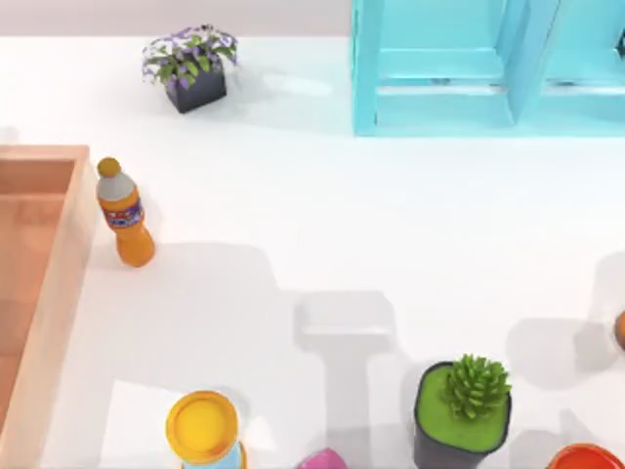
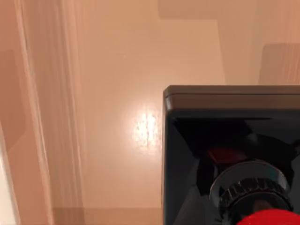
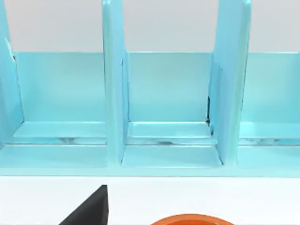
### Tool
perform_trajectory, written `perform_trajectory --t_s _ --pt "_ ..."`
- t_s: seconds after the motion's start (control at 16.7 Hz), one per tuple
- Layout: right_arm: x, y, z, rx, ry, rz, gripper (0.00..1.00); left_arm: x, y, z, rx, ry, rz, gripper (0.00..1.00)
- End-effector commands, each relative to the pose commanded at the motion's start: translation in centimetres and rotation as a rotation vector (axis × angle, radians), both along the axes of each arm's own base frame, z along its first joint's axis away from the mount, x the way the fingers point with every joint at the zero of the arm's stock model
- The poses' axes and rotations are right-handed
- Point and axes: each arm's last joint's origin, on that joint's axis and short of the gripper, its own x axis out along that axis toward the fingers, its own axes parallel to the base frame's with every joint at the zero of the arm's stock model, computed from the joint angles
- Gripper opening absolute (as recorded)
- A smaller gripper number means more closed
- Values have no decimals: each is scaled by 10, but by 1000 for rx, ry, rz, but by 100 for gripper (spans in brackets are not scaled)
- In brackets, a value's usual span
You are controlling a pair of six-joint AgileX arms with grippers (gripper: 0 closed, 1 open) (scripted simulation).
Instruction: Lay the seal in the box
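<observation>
Seal first: the small stamp with the glossy red round knob on a black square block base (image 2: 229,154) sits close under the left wrist camera, its base filling much of that view. Beneath it spreads the smooth floor of the large light orange-tan wooden tray with thick raised walls (image 1: 59,264), and one wall runs along the side of that picture. From above, this box lies at the table's left edge, with an orange soda bottle with a yellow cap (image 1: 125,217) standing just beside its outer wall.

I'd judge the task is at the placing step: the seal is over the box's interior, either carried low or just set down. Whether its base touches the floor I cannot tell, nor can I tell whether the left arm's fingers are clamped on it or have let go.

If it is not yet resting, the next move calls for a gentle lowering until the base sits flat, then a release and a straight lift away.

The right arm looks idle, its camera facing the cyan shelf frame with upright dividers (image 3: 164,108) at the table's far side.
</observation>
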Motion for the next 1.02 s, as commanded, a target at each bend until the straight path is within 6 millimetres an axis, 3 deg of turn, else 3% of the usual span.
perform_trajectory --t_s 0.3,0.6,1.02 --pt "0 0 0 0 0 0 100 -1 1 -43 -1 0 1 0" --pt "0 0 0 0 0 0 100 -2 1 -47 -1 0 2 0" --pt "0 0 0 0 0 0 100 -2 1 -47 -1 0 2 53"
